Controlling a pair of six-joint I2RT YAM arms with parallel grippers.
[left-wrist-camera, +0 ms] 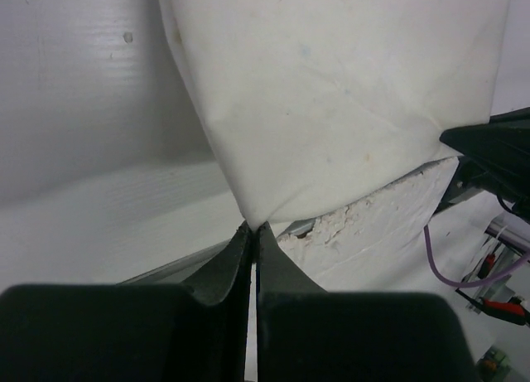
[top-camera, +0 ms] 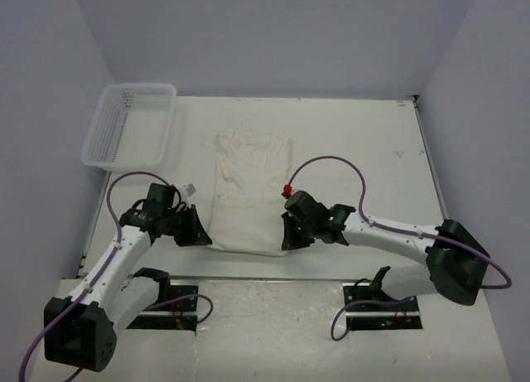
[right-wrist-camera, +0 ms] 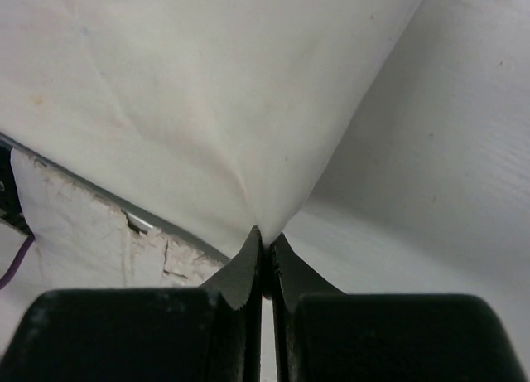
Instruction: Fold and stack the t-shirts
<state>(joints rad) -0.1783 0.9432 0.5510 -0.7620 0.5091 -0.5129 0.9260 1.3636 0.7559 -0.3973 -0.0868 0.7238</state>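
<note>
1. Top external view: the white t-shirt (top-camera: 248, 191) lies in the middle of the table (top-camera: 364, 150) as a long, narrow rectangle. It runs from far to near, and its near hem is held up off the table, a little short of the table's near edge.
2. My left gripper (top-camera: 201, 230) is at the shirt's near-left corner and my right gripper (top-camera: 287, 233) is at the near-right corner. The hem stretches between them.
3. Left wrist view: my fingers are pressed together on the very tip of the corner, with no gap showing. The cloth fans away from the pinch, and the chipped white rim of the table shows just under the hem to the right.
4. Right wrist view: the same hold, with my fingers clamped on the corner tip and creases spreading up from it. The chipped rim runs off to the left below the cloth.
5. Both long edges of the shirt look straight and roughly parallel. The far hem stops short of the back wall.
6. For room to move, bare table spreads wide on the right side of the shirt, and a band of it lies beyond the far hem. The strip on the left is narrower.
7. A white mesh basket (top-camera: 132, 125) sits at the far-left corner of the table, near the shirt's far-left corner but apart from it.
</note>
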